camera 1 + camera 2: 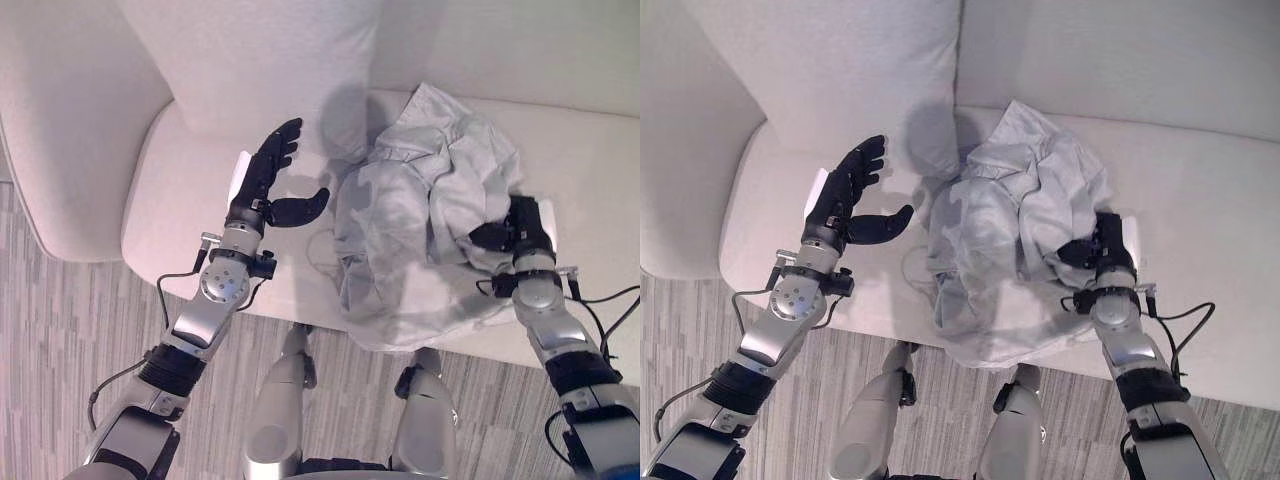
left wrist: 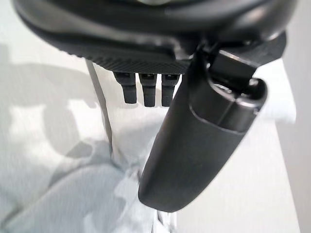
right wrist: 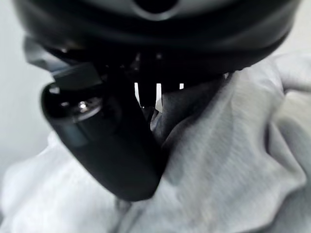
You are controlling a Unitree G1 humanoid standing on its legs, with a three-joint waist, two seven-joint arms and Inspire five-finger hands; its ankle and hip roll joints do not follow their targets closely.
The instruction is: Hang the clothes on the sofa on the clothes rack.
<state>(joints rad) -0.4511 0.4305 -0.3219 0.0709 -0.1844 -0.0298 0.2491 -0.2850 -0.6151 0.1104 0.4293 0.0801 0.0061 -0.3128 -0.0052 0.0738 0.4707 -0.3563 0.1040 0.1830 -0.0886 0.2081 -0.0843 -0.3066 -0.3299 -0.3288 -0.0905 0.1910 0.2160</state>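
Observation:
A crumpled light grey garment (image 1: 420, 220) lies on the white sofa seat (image 1: 190, 190), its lower edge hanging over the front. My right hand (image 1: 515, 235) is at the garment's right side, thumb and fingers closed on a fold of the cloth (image 3: 233, 160). My left hand (image 1: 262, 185) hovers open over the seat just left of the garment, fingers straight and thumb pointing toward it, holding nothing. In the left wrist view, the garment (image 2: 58, 194) lies just past the thumb (image 2: 194, 145).
A white back cushion (image 1: 250, 60) stands behind the left hand, and the sofa's armrest (image 1: 70, 130) rises to the left. Grey striped floor (image 1: 60, 340) runs in front of the sofa. A thin cable shadow falls on the seat beside the garment.

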